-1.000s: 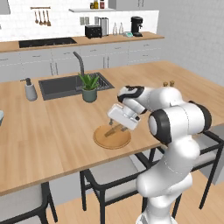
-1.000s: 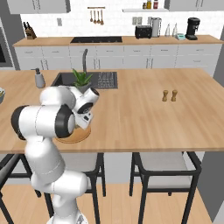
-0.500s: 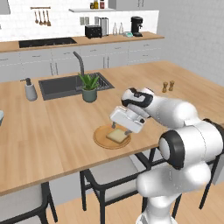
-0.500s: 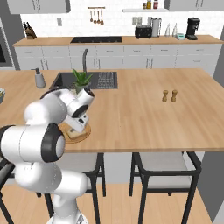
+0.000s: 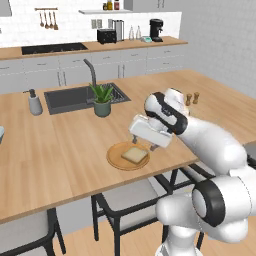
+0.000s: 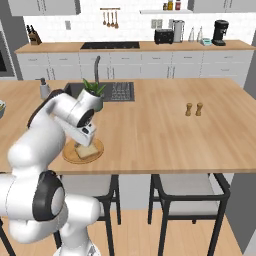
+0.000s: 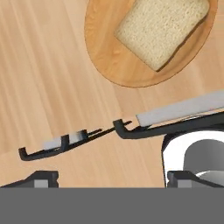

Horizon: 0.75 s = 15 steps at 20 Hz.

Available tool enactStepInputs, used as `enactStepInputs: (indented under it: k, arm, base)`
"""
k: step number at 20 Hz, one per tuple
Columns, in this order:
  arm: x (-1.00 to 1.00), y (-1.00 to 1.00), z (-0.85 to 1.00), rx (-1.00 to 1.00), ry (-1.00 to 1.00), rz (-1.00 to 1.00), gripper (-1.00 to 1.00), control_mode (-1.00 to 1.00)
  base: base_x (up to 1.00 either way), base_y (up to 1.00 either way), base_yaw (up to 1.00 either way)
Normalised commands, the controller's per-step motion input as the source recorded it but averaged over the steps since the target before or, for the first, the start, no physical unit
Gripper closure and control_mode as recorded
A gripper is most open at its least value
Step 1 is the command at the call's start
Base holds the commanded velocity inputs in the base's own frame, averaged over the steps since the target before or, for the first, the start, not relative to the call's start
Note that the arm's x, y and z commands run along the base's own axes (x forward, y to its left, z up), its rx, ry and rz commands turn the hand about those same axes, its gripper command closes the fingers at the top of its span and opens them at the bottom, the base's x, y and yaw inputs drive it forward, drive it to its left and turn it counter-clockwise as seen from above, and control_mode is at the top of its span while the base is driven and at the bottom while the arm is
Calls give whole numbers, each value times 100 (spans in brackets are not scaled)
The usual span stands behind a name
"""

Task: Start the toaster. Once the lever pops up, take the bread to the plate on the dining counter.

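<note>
The bread (image 5: 135, 155) lies flat on the round wooden plate (image 5: 116, 159), which sits near the front edge of the dining counter (image 5: 60, 145). My gripper (image 5: 153, 146) hangs open just above and to the right of the plate, with nothing between its fingers. From the other side, the gripper (image 6: 90, 136) hovers over the bread (image 6: 87, 151) and the plate (image 6: 71, 155). The hand view has the bread (image 7: 162, 30) on the plate (image 7: 100, 57) at the top, apart from my open gripper (image 7: 111, 177). The black toaster (image 5: 106, 36) stands far back on the wall counter.
A potted plant (image 5: 102, 99) and the inset sink (image 5: 70, 97) with its faucet are behind the plate. A soap dispenser (image 5: 34, 103) stands at the left, salt and pepper shakers (image 5: 193, 98) at the right. Dark stools (image 5: 125, 200) stand under the counter's front edge.
The bread went from my fingers onto the plate. My gripper opened and drew back up and to the right, away from the slice.
</note>
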Motion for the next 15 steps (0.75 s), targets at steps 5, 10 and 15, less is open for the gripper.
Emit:
enactStepInputs:
  k: [5,10,15]
  arm:
    - [-88,-22,0,-24,-5,0,-100,-100]
    - [-68,-34,37,-16,-20,0,-100,-100]
    - [-23,-41,78,-5,-16,0,-100,-100]
  base:
    - [0,0,0]
    - [0,0,0]
    - [0,0,0]
